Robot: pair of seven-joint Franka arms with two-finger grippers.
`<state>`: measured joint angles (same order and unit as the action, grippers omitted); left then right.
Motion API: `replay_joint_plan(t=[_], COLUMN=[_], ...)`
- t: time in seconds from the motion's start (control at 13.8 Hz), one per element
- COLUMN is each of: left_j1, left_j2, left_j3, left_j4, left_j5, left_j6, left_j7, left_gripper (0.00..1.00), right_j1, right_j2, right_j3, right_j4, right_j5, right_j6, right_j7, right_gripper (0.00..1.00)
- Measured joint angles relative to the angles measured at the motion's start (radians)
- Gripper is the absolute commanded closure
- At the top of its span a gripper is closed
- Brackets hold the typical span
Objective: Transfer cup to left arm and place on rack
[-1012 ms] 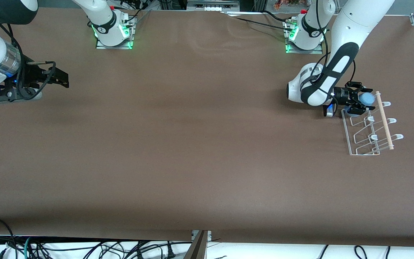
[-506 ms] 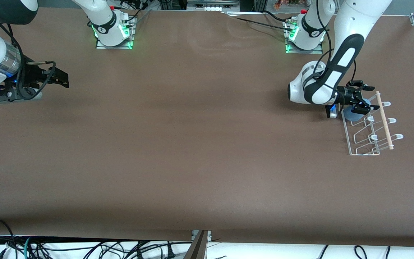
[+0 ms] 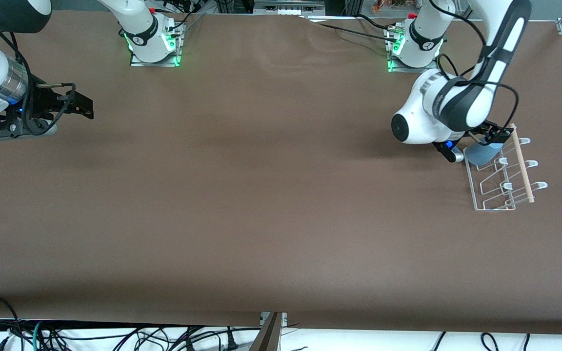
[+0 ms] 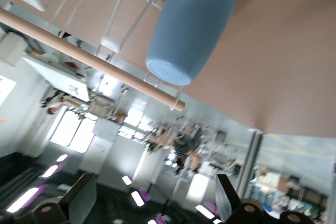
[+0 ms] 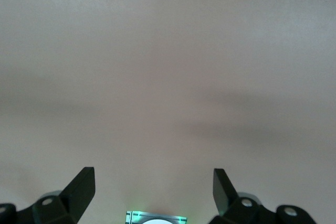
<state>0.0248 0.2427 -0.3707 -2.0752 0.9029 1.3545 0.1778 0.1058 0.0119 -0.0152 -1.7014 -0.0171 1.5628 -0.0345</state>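
The light-blue cup (image 3: pixel 482 153) sits tilted, mouth down, over a peg at the end of the white wire rack (image 3: pixel 494 195) farthest from the front camera, beside the wooden dowel (image 3: pixel 522 165). The left gripper (image 3: pixel 494 133) hangs just above the cup, partly hidden under its own wrist. In the left wrist view its fingers (image 4: pixel 80 199) stand wide apart and empty, with the cup (image 4: pixel 189 27), rack wires (image 4: pixel 122 4) and dowel (image 4: pixel 89 59) clear of the left gripper (image 4: pixel 153 203). The right gripper (image 3: pixel 85 108) waits open and empty (image 5: pixel 153 190) high over the table at the right arm's end.
The brown table (image 3: pixel 261 195) carries only the rack. Both arm bases (image 3: pixel 151 44) (image 3: pixel 415 46) stand along the edge farthest from the front camera. Cables hang below the edge nearest the front camera.
The left gripper opened and let go of the cup, which now rests on the rack. The left wrist then rose and turned away from it. The right arm has not moved.
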Motion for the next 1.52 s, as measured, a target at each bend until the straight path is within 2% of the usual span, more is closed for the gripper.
replay_joint_plan(t=[0.29,0.72,0.94,1.01,1.08,1.23,1.37,1.52], left_j1=[0.006,0.086,0.107,0.086,0.039,-0.042,-0.063,-0.064], left_j2=[0.001,0.006,0.007,0.003,-0.006,-0.042,-0.091,-0.150], left_j3=[0.009,0.015,0.025,0.056,0.116,0.230,0.290,0.311], left_j4=[0.184,0.427,0.466,0.476,0.483,0.486,0.468,0.410], left_j5=[-0.213,-0.636,-0.736,-0.750,-0.757,-0.761,-0.800,-0.868], left_j6=[-0.001,0.025,0.060,0.070,0.098,0.218,0.339,0.402], left_j7=[-0.047,-0.151,-0.153,-0.153,-0.153,-0.157,-0.158,-0.160], left_gripper=[0.00,0.00,0.00,0.00,0.00,0.00,0.00,0.00], right_j1=[0.000,0.000,0.000,0.000,0.000,0.000,0.000,0.000], right_j2=[0.000,0.000,0.000,0.000,0.000,0.000,0.000,0.000], right_j3=[0.000,0.000,0.000,0.000,0.000,0.000,0.000,0.000], right_j4=[0.001,0.001,0.001,0.001,0.001,0.001,0.001,0.001], right_j5=[0.000,0.000,0.000,0.000,0.000,0.000,0.000,0.000], right_j6=[0.000,0.000,0.000,0.000,0.000,0.000,0.000,0.000], right_j7=[0.000,0.000,0.000,0.000,0.000,0.000,0.000,0.000], right_gripper=[0.01,0.01,0.01,0.01,0.01,0.01,0.01,0.01])
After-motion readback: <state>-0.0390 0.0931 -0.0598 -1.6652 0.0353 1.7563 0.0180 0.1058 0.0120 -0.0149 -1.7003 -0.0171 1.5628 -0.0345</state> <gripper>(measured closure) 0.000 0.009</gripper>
